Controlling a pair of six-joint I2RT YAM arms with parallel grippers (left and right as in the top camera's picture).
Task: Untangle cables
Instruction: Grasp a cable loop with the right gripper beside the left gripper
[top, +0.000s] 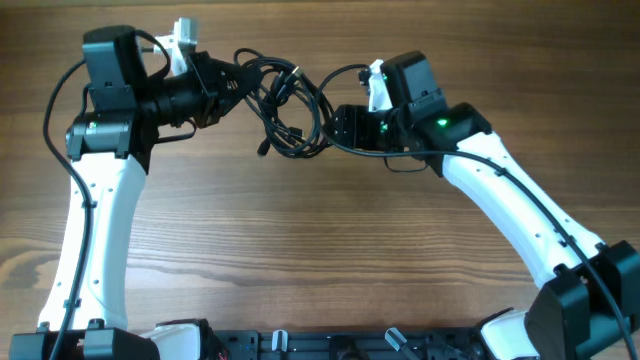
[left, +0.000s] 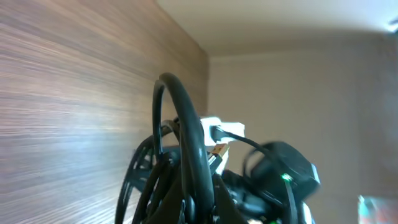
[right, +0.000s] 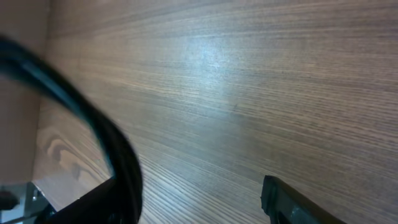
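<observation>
The cables (top: 292, 112) are a tangle of thin black cords with small plugs, held up in the air over the far middle of the table between my two grippers. My left gripper (top: 237, 82) is shut on a bundle of cords at the tangle's left side. In the left wrist view the cables (left: 185, 140) arch up out of the jaws (left: 208, 208). My right gripper (top: 338, 126) is at the tangle's right edge with its fingers apart (right: 193, 208). One blurred black cord (right: 84, 109) crosses close to its left finger. I cannot tell if it touches.
The wooden table (top: 330, 250) spreads toward the front. Both arm bases and thicker black arm cables run along the front edge (top: 330, 345). The right arm's wrist with its green light (left: 283, 177) shows behind the tangle in the left wrist view.
</observation>
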